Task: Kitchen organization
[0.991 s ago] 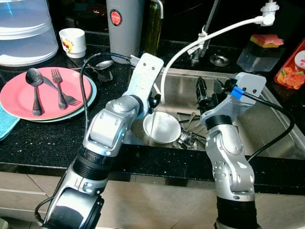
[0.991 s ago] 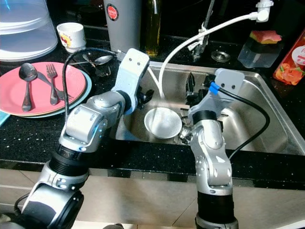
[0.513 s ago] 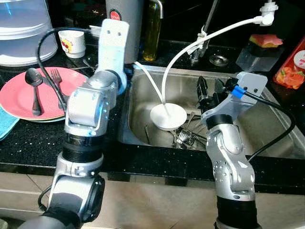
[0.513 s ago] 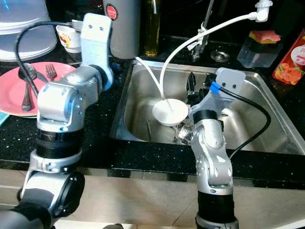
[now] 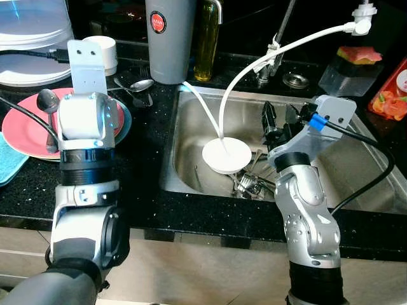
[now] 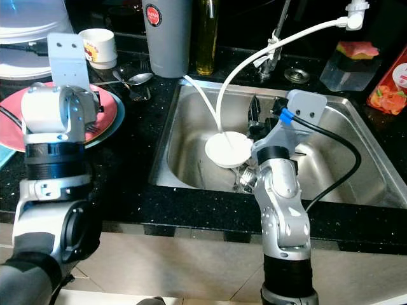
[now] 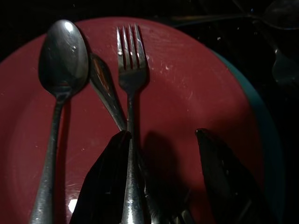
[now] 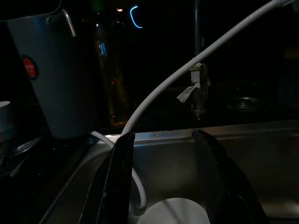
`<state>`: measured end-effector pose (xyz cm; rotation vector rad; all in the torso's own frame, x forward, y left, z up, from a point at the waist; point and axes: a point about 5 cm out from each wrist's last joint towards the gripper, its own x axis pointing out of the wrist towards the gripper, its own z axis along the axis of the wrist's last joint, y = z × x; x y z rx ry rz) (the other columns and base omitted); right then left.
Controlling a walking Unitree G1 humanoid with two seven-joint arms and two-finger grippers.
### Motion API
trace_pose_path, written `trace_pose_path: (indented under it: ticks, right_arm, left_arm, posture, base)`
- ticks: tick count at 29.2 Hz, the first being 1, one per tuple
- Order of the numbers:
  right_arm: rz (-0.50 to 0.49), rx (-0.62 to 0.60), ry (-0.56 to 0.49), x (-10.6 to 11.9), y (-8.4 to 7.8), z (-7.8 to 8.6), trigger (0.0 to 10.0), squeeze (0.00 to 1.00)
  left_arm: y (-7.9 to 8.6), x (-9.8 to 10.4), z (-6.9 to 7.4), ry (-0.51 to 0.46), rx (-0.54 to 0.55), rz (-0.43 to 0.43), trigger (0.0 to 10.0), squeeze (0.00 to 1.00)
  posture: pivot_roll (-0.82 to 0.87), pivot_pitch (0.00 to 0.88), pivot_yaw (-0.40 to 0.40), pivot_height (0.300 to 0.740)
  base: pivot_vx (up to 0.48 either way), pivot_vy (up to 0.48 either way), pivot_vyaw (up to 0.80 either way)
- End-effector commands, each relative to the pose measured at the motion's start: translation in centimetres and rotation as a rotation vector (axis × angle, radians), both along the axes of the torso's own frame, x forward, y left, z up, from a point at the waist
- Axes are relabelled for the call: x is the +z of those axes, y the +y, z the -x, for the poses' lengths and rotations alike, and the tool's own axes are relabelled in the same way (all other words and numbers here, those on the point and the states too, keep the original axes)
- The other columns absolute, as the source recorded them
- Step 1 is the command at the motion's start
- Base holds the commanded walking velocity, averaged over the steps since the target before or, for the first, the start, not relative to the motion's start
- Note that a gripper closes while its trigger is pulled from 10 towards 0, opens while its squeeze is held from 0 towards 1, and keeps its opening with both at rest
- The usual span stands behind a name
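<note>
left gripper parted, empty, above pink plate | right gripper parted, seemingly empty, over sink

Speckled black countertop, steel sink

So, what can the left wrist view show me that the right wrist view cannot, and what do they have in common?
Left wrist view: the pink plate with a spoon and a fork lying on it, under the open left gripper. Right wrist view: the sink, the white hose, the grey canister and the white dish, beyond the open right gripper. Both are dark, each looking between its gripper's two black fingers.
</note>
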<state>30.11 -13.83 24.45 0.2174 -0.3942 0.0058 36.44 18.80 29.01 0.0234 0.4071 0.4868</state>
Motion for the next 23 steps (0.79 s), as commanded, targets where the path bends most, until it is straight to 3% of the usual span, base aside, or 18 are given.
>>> trace_pose_path:
  ticks: [1, 7, 12, 23]
  right_arm:
    - [0.004, -0.011, 0.004, 0.0, -0.4, 0.3, 10.0, 0.00]
    - [0.005, -0.011, 0.006, -0.1, -0.4, 0.3, 10.0, 0.00]
    - [0.007, -0.005, 0.010, -0.1, -0.3, 0.2, 10.0, 0.00]
    - [0.007, -0.003, 0.013, -0.1, -0.3, 0.2, 10.0, 0.00]
  left_arm:
    - [0.1, 0.5, -0.1, 0.000, 0.014, 0.006, 10.0, 0.00]
    - [0.1, 0.6, 0.0, -0.001, 0.031, 0.024, 10.0, 0.00]
    - [1.1, 0.6, 0.3, 0.012, 0.130, 0.046, 10.0, 0.00]
    - [1.0, 0.2, 0.1, 0.045, 0.129, 0.109, 10.0, 0.00]
  posture:
    - [0.30, 0.074, -0.072, 0.740]
    - [0.30, 0.077, -0.075, 0.740]
    - [0.30, 0.080, -0.080, 0.740]
    - [0.30, 0.079, -0.081, 0.740]
  base:
    - [0.000, 0.000, 0.00]
    - [0.000, 0.000, 0.00]
    - [0.000, 0.000, 0.00]
    - [0.000, 0.000, 0.00]
